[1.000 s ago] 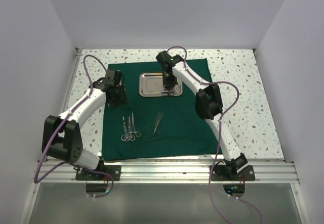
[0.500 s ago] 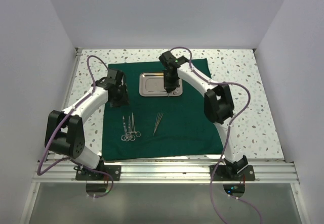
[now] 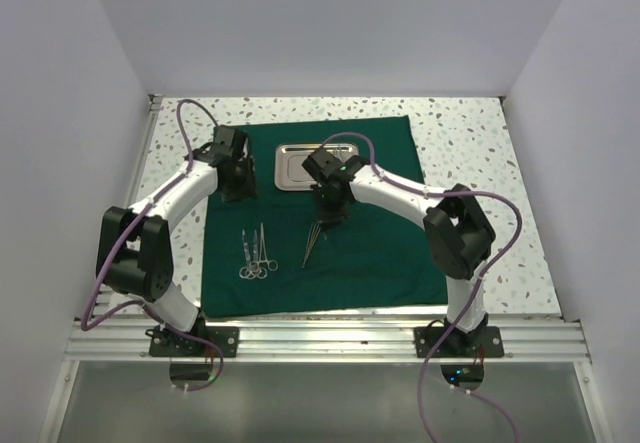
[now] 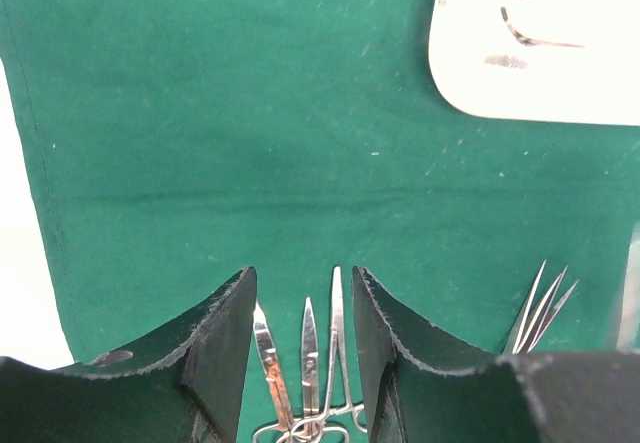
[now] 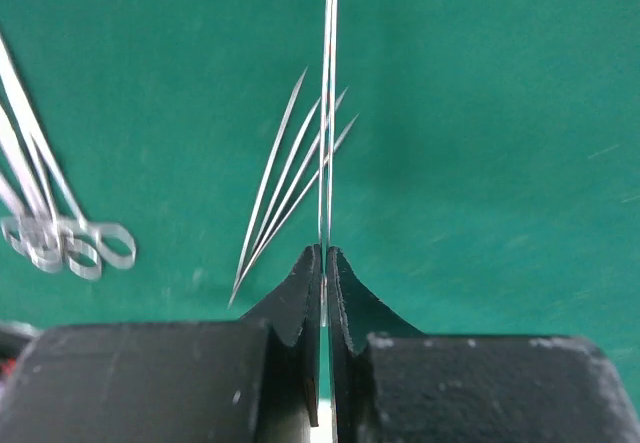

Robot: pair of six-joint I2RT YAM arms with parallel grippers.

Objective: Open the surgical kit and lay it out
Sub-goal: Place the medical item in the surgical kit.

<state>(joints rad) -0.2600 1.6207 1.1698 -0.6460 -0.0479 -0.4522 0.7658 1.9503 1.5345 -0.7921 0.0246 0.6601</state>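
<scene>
We see the green cloth (image 3: 370,253) spread flat on the speckled bench (image 3: 480,183). The steel tray (image 3: 290,168) sits on the cloth's far part, near the middle. In the top view the right arm crosses the tray's near right corner and hides that bit.

The right hand (image 5: 326,253) is clenched on a thin silver tweezer (image 5: 328,113) that sticks straight out past the fingertips, on the near side of the tray. We cannot tell if its tip touches the cloth. Right by it a fan of tweezers (image 5: 285,188) lies on the cloth, spread ends toward the tray. Scissors and forceps (image 3: 256,255) lie side by side left of the fan, apart from it, ring handles toward the arm bases.

The left hand (image 4: 303,283) is released, fingers apart, grasping nothing. It hovers over the cloth just left of the tray. The left arm overhangs the cloth's left edge. Purple cables (image 3: 181,128) loop over both arms.
</scene>
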